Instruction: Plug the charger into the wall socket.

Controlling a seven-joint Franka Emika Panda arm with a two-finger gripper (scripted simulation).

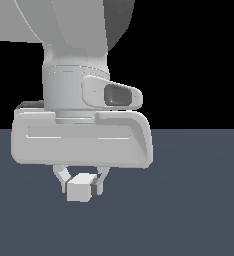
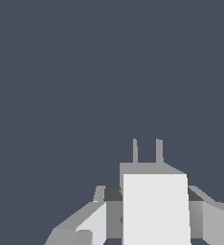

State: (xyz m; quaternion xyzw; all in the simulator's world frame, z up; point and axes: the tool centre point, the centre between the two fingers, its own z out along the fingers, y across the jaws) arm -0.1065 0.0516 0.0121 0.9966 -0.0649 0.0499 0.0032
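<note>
The charger (image 1: 80, 188) is a small plain white box held between my gripper's (image 1: 82, 186) fingers, lifted above the dark blue-grey floor. In the wrist view the charger (image 2: 154, 206) fills the space between the fingers (image 2: 92, 222), and two thin grey prongs (image 2: 147, 151) stick out of its far end. The gripper is shut on the charger. The wall socket is out of view in both frames.
The arm's large white wrist and hand body (image 1: 81, 140) fill the upper middle of the exterior view. Only the plain dark blue-grey floor (image 1: 189, 200) shows around the gripper, and it also shows in the wrist view (image 2: 85, 72).
</note>
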